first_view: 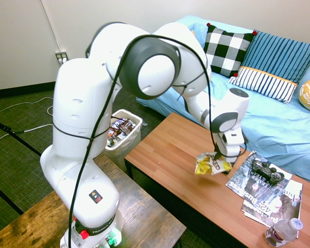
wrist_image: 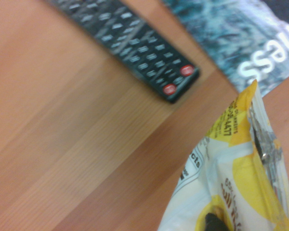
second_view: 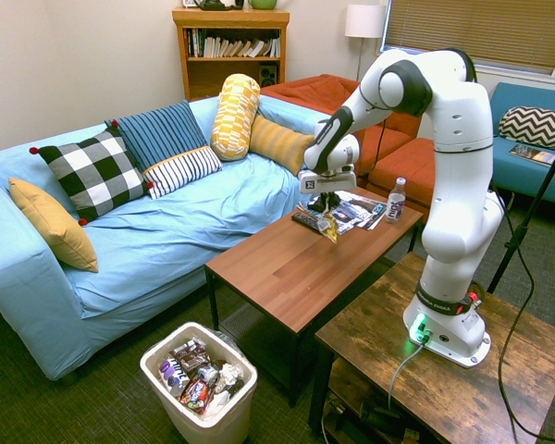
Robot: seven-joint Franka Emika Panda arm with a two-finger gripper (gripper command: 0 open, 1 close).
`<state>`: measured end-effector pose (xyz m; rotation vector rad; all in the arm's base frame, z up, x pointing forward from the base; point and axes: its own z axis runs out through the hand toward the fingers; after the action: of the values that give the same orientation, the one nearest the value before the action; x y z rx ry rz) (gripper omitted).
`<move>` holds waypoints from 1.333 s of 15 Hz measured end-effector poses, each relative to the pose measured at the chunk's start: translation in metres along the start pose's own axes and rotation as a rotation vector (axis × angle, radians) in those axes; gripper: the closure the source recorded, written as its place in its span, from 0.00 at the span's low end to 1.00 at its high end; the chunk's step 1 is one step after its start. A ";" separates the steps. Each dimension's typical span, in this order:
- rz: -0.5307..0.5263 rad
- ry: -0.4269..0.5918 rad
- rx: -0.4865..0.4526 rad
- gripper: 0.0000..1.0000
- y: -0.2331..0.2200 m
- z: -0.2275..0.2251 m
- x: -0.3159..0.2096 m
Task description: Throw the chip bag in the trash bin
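Snack wrappers (second_view: 196,375) fill the trash bin (second_view: 162,388); claw (first_view: 220,156) grips the chip bag (first_view: 211,165) above the table (first_view: 170,155).

Above the coffee table (second_view: 287,268): chip bag (first_view: 211,165). On it: remote control (wrist_image: 130,45) beside magazines (first_view: 266,191). Beside it on floor: trash bin (second_view: 199,384).

Remote control (wrist_image: 135,53), 2 magazines (first_view: 263,194), water bottle (first_view: 282,232).

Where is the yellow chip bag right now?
The chip bag hangs from the shut gripper above the wooden coffee table, beside the magazines.
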<state>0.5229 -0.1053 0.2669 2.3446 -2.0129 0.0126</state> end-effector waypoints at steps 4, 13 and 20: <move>-0.219 -0.024 0.087 1.00 -0.017 -0.082 -0.146; -0.514 -0.016 0.106 1.00 -0.060 -0.056 -0.442; -0.662 -0.032 0.002 1.00 -0.048 0.037 -0.562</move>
<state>0.4842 0.4548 0.2057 2.8914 -1.1504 -0.0500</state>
